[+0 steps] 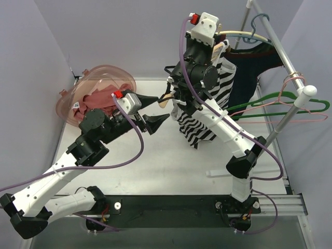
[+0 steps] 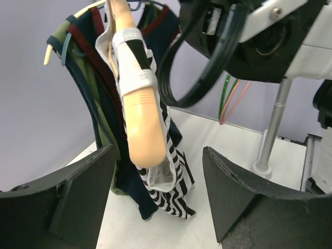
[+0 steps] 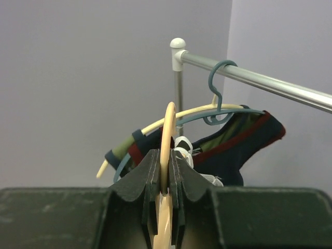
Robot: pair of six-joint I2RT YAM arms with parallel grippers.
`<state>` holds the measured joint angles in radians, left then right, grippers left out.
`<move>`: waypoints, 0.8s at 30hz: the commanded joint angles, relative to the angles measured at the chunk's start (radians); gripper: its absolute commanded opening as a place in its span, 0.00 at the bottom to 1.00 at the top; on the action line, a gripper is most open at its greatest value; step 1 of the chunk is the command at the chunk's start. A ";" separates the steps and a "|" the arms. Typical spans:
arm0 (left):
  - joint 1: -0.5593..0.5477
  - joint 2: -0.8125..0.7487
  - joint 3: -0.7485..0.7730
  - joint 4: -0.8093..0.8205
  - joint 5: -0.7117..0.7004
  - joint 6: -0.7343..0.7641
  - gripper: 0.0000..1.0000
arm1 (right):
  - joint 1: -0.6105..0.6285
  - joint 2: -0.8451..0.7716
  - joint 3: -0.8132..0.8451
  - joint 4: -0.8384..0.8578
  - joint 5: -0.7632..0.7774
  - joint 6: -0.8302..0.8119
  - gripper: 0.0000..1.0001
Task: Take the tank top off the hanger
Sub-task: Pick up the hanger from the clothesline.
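My right gripper (image 1: 215, 47) is shut on the hook of a beige hanger (image 1: 167, 100) and holds it up above the table. In the right wrist view the jaws (image 3: 165, 158) pinch the thin hook (image 3: 167, 129). A black-and-white striped tank top (image 1: 193, 127) hangs from this hanger, its hem near the table. My left gripper (image 1: 155, 123) is open and empty, just left of the hanger's lower end. In the left wrist view the hanger arm (image 2: 139, 114) points down between the open fingers (image 2: 158, 155), with a strap wrapped round it and the striped top (image 2: 174, 181) below.
A clothes rack rail (image 1: 275, 44) on a post (image 1: 282, 122) stands at the right, carrying a navy garment (image 1: 254, 65) on a blue hanger and empty green and pink hangers (image 1: 280, 106). A pink bin (image 1: 98, 85) of clothes sits at the back left.
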<state>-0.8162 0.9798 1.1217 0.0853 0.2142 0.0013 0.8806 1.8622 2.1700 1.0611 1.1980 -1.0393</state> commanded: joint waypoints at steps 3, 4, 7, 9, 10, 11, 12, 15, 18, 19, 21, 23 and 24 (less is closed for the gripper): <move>0.003 -0.049 0.026 -0.078 -0.146 0.065 0.78 | 0.057 -0.011 0.051 0.106 0.006 0.012 0.00; 0.005 -0.052 0.018 -0.078 -0.160 0.074 0.78 | 0.061 -0.009 0.047 0.111 0.009 0.012 0.00; 0.005 -0.059 0.010 -0.073 -0.194 0.081 0.78 | 0.077 -0.012 0.030 0.131 0.021 0.022 0.00; 0.006 -0.053 0.016 -0.073 -0.200 0.085 0.78 | 0.090 -0.012 0.027 0.119 0.028 0.050 0.00; 0.005 -0.050 0.020 -0.079 -0.199 0.086 0.78 | 0.093 -0.012 0.027 0.108 0.032 0.062 0.00; 0.005 -0.044 0.033 -0.084 -0.199 0.086 0.78 | 0.096 -0.009 0.028 0.102 0.035 0.070 0.00; 0.005 -0.036 0.038 -0.084 -0.193 0.086 0.78 | 0.104 -0.011 0.027 0.100 0.040 0.076 0.00; 0.006 -0.027 0.047 -0.084 -0.199 0.077 0.77 | 0.121 -0.006 0.027 0.106 0.043 0.085 0.00; 0.005 -0.021 0.055 -0.128 -0.197 0.077 0.71 | 0.132 -0.014 -0.002 0.122 0.041 0.082 0.00; 0.005 -0.021 0.052 -0.136 -0.194 0.077 0.68 | 0.141 -0.024 -0.021 0.128 0.043 0.084 0.00; 0.006 -0.021 0.053 -0.140 -0.185 0.077 0.62 | 0.152 -0.046 -0.065 0.164 0.040 0.087 0.00; 0.005 -0.024 0.053 -0.145 -0.179 0.072 0.46 | 0.167 -0.086 -0.150 0.163 0.035 0.134 0.00; 0.006 -0.026 0.055 -0.154 -0.177 0.071 0.34 | 0.172 -0.101 -0.182 0.145 0.029 0.168 0.00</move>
<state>-0.8162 0.9615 1.1267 -0.0555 0.0311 0.0673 1.0130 1.8465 2.0727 1.1248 1.2373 -0.9924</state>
